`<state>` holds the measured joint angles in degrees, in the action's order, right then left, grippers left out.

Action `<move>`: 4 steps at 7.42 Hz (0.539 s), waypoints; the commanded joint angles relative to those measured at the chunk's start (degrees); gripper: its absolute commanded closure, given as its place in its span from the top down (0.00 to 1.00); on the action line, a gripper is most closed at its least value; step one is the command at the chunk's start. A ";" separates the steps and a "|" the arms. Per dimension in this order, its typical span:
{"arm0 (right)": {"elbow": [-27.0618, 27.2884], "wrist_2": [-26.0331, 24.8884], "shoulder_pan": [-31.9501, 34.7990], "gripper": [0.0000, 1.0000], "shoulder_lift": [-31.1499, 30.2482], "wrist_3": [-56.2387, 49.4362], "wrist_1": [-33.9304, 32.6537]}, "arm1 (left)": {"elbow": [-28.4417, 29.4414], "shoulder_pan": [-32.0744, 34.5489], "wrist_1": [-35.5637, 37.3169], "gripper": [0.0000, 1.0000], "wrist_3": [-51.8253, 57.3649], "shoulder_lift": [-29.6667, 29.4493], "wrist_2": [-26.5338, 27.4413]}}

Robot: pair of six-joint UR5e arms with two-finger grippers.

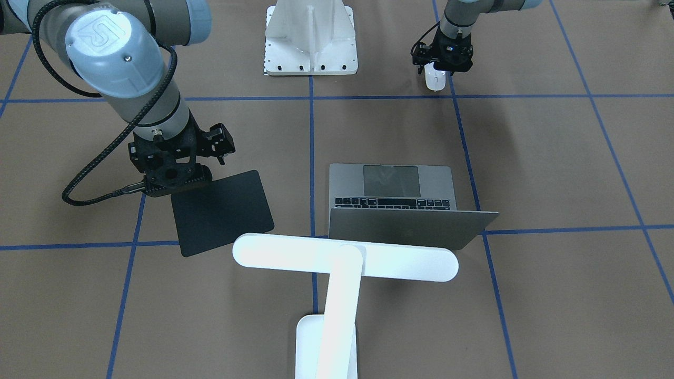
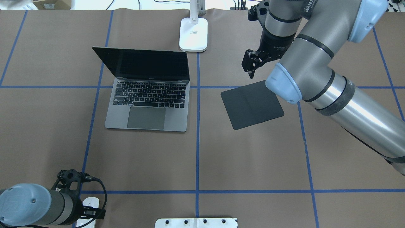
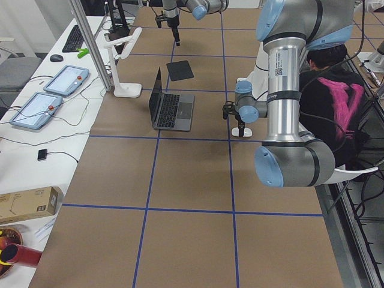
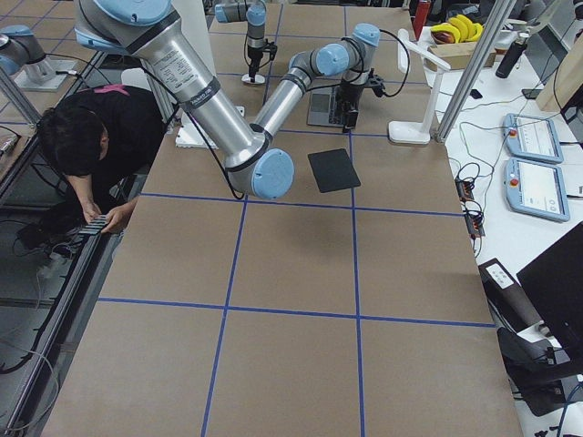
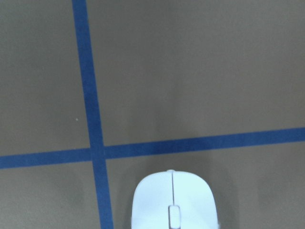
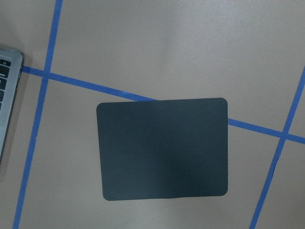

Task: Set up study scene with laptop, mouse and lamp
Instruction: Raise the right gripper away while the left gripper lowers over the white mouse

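**A:** Status of setup?

**B:** Laptop (image 2: 145, 104) is open and the lamp (image 1: 345, 258) stands just beyond its screen, so I judge both placed. The mouse (image 1: 436, 80) is not placed yet. It lies on the table (image 2: 253, 158) by a tape crossing (image 5: 95, 152), well apart from the mouse pad (image 2: 251, 106).

**A:** Arm poses?

**B:** Left gripper (image 1: 441, 67) points straight down, right over the mouse; cannot tell if the jaws are clamped. Right gripper (image 2: 251, 68) hangs above the pad's far edge, nothing seen in it, jaw gap unclear.

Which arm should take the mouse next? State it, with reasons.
Left. The left gripper is directly over the mouse; the right gripper is far off, by the mouse pad.
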<state>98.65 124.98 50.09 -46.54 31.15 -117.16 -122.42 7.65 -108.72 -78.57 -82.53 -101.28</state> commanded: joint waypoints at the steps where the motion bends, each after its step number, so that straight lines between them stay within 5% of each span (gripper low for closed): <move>1: 0.05 -0.09 0.00 1.00 -0.04 -0.04 0.00 | 0.08 0.00 -0.09 0.84 0.08 -0.08 -0.24; 4: 0.14 -0.09 0.00 1.00 -0.04 0.05 0.00 | 1.12 0.09 -2.28 0.84 0.17 0.01 -1.46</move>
<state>98.77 124.90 50.10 -46.57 31.15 -117.16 -121.97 7.69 -109.85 -78.47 -82.54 -101.91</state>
